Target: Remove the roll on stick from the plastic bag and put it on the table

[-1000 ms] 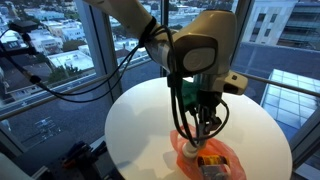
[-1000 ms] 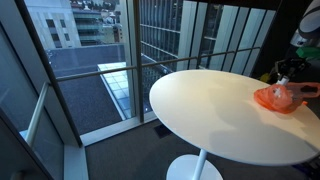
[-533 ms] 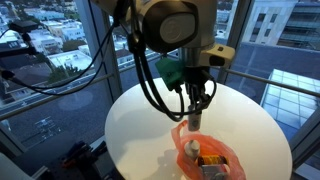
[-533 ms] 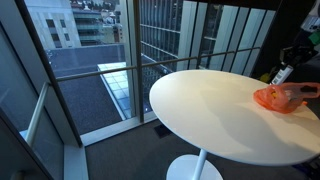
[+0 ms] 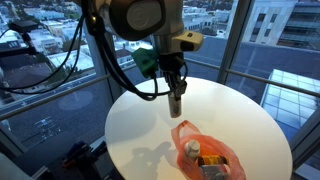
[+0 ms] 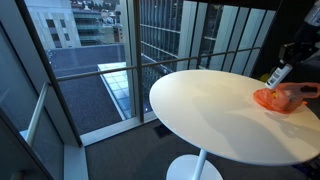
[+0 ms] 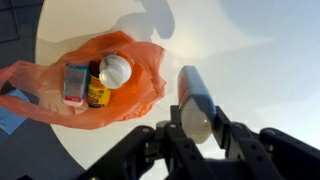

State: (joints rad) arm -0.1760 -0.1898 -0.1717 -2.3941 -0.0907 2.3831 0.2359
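Observation:
My gripper (image 5: pixel 174 88) is shut on the roll on stick (image 5: pixel 174 104), a slim pale grey cylinder that hangs from the jaws above the round white table (image 5: pixel 140 125). In the wrist view the roll on stick (image 7: pixel 194 100) sits between the fingers (image 7: pixel 196 128), clear of the bag. The orange-red plastic bag (image 5: pixel 205 150) lies on the table in front of the gripper, and shows in the wrist view (image 7: pixel 95 75) and in an exterior view (image 6: pixel 277 99), where the gripper (image 6: pixel 283 67) holds the stick (image 6: pixel 277 75) above it.
In the bag lie a pale-capped container (image 7: pixel 114 70), a dark yellow-labelled item (image 7: pixel 97 92) and a small packet (image 7: pixel 76 83). Glass walls and a railing (image 6: pixel 180 60) surround the table. The table edge (image 7: pixel 45 80) is near the bag.
My gripper has lifted the roll on stick up out of the bag and carried it away from the bag, over bare tabletop.

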